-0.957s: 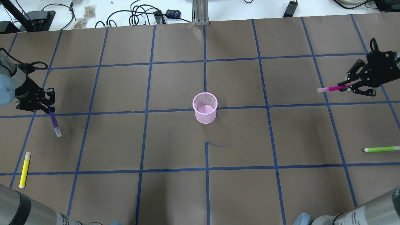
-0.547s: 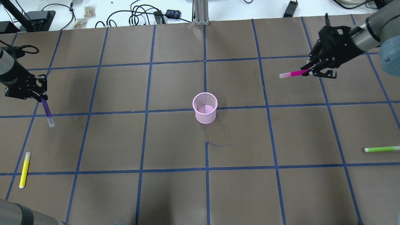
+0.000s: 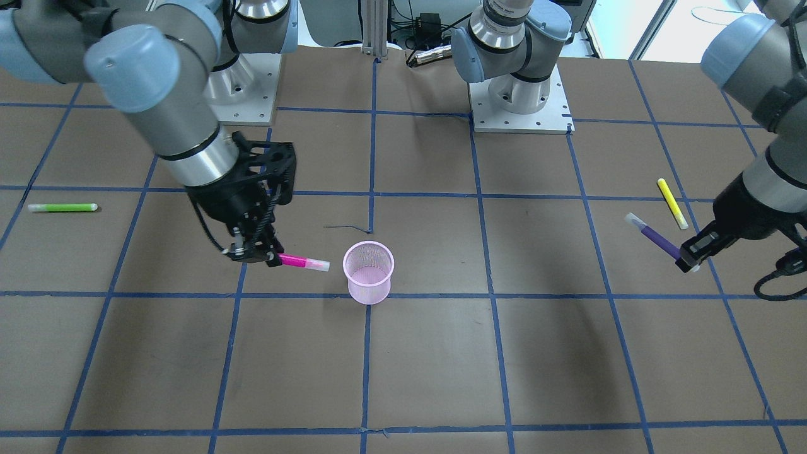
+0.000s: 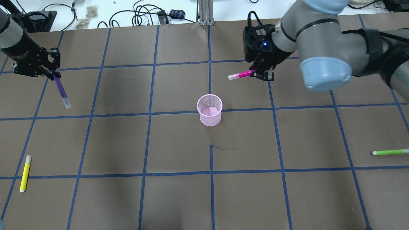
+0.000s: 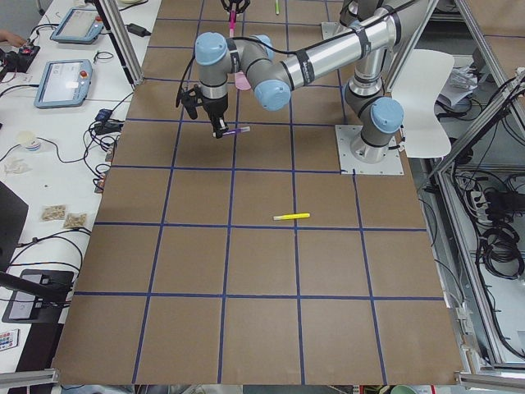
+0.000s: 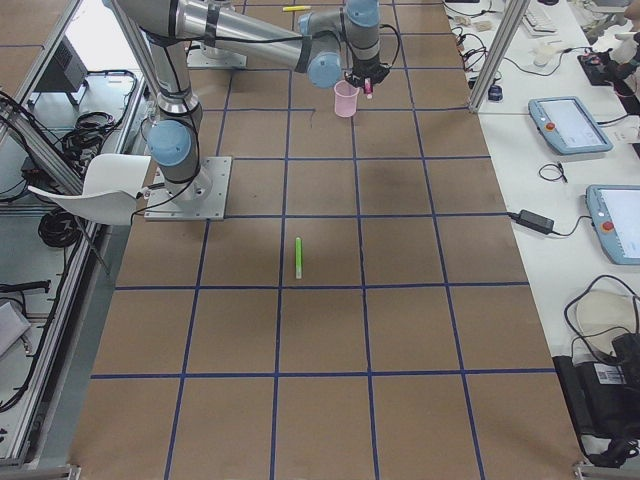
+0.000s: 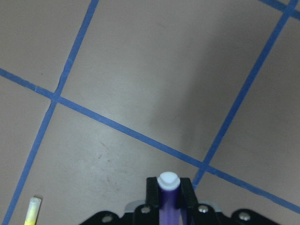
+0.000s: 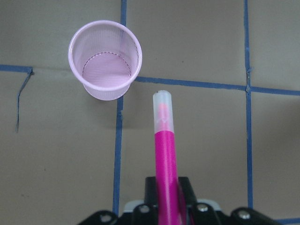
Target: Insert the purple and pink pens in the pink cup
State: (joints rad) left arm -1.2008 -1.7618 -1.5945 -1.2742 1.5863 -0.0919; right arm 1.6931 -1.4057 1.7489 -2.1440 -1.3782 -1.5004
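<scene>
The pink mesh cup (image 4: 209, 110) stands upright at the table's middle; it also shows in the front view (image 3: 368, 272) and the right wrist view (image 8: 105, 60). My right gripper (image 4: 259, 72) is shut on the pink pen (image 4: 240, 75) and holds it in the air, beyond and to the right of the cup. The pen's clear cap points toward the cup (image 8: 163, 112). My left gripper (image 4: 52, 72) is shut on the purple pen (image 4: 61, 91) at the far left, well away from the cup. That pen angles down with its cap end free (image 3: 656, 238).
A yellow pen (image 4: 25, 173) lies at the near left and a green pen (image 4: 389, 152) at the near right edge. Cables and small boxes (image 4: 143, 16) lie beyond the table's far edge. Blue tape lines grid the brown surface.
My right gripper has carried the pink pen leftward, from the right edge to just beyond the cup. My left gripper has moved toward the far side with the purple pen.
</scene>
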